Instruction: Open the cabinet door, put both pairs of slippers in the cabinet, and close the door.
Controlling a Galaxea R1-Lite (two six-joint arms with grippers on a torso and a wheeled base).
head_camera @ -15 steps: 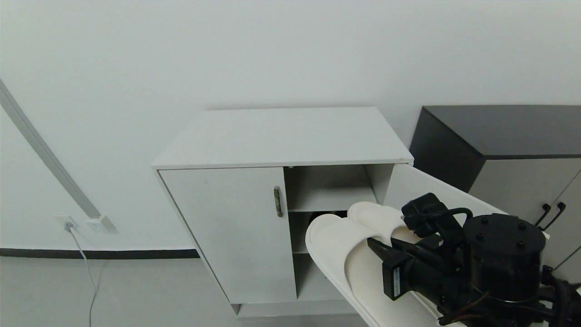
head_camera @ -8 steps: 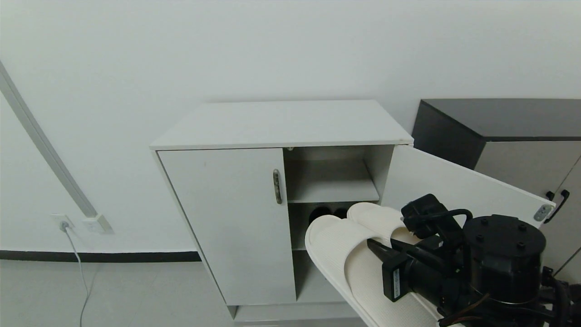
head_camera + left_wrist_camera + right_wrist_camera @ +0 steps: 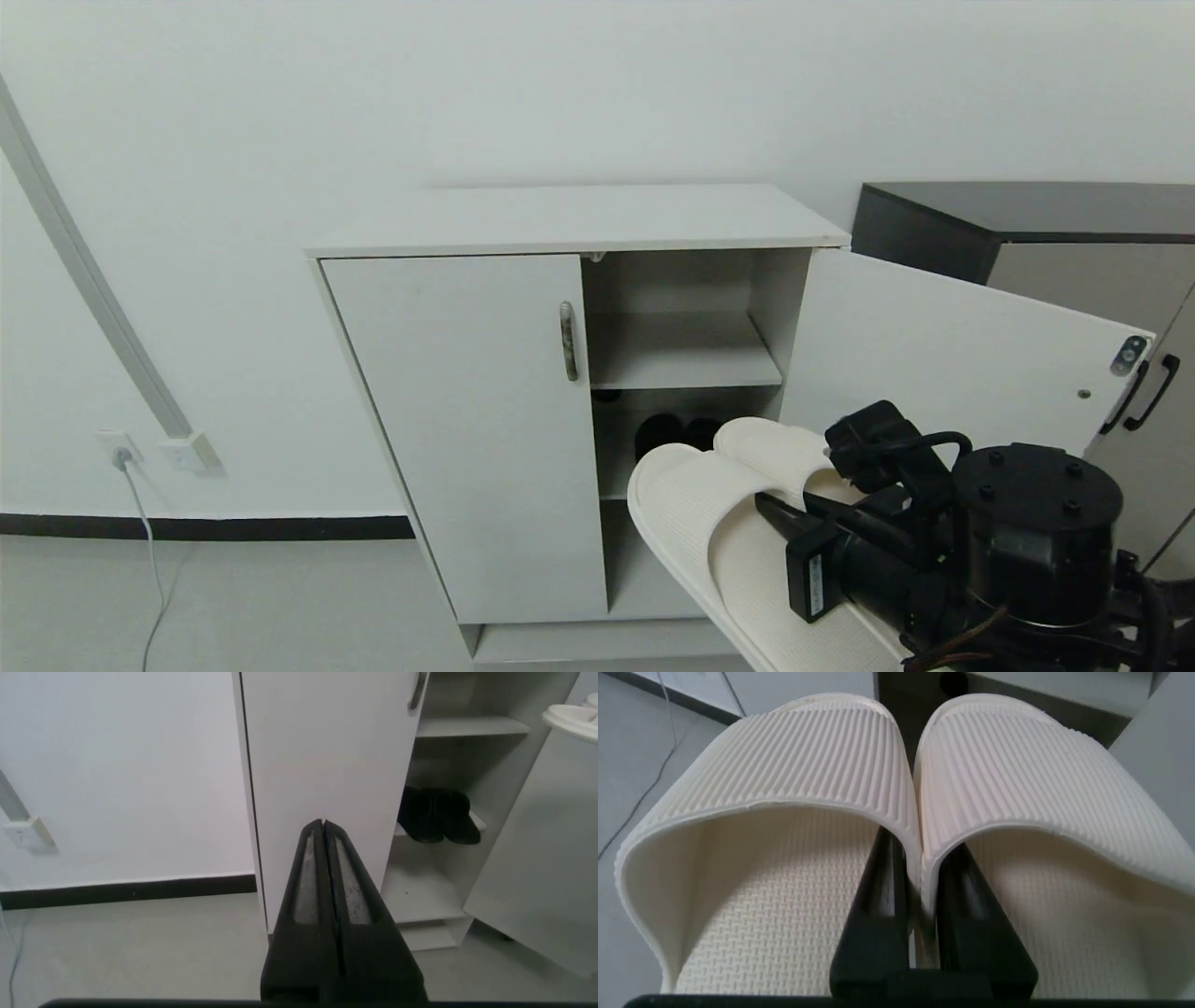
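Camera sank, things unmoved. Right gripper (image 3: 767, 504) jaws clenched on white slippers (image 3: 691, 504) lower right. Left gripper (image 3: 322, 859) jaws clenched empty. Shelving in cabinet (image 3: 467, 420) next.

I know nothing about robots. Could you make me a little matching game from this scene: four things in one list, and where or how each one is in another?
1. white slippers
2. black slippers
3. left door
4. right door

A. swung open
B. pinched in the right claw
C. shut
D. inside the cabinet

Pairs: 1-B, 2-D, 3-C, 4-A
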